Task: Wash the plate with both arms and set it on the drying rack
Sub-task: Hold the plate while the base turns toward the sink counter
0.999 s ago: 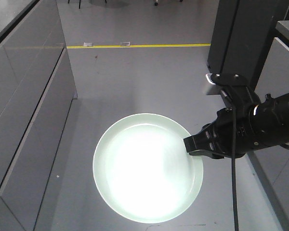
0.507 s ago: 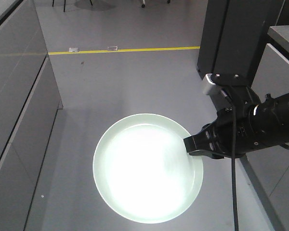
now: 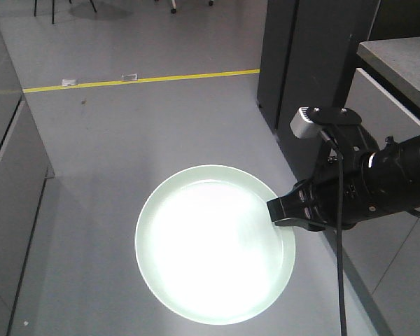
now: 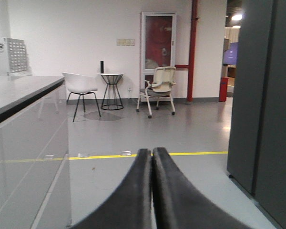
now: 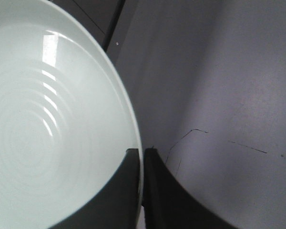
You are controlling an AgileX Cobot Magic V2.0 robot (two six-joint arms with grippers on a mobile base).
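Mint-green plate (image 3: 210, 259) is hanging out over the bare floor (image 3: 112, 154), held tilted and face up, not touching anything else. The right tool (image 3: 274, 210) has it by the right-hand edge. On the wrist view its two fingers (image 5: 124, 195) are almost together, with just the rim pinched between them, one on each side.

The left tool (image 4: 152, 162) is closed right up, tips touching and nothing in it. It's pointing toward the far end of the room where the chairs (image 4: 159, 88) are.

Looks like a carry step to me. There's no drying rack in any view, so I'd guess the plate is between stops. Can't say if it's washed, since glare blows out the middle of it.

The next move needs that one-sided pinch to hold while the plate travels. A wide plate held by one edge wants to droop, so slow and steady. The left tool would have to open up if it's going to help.
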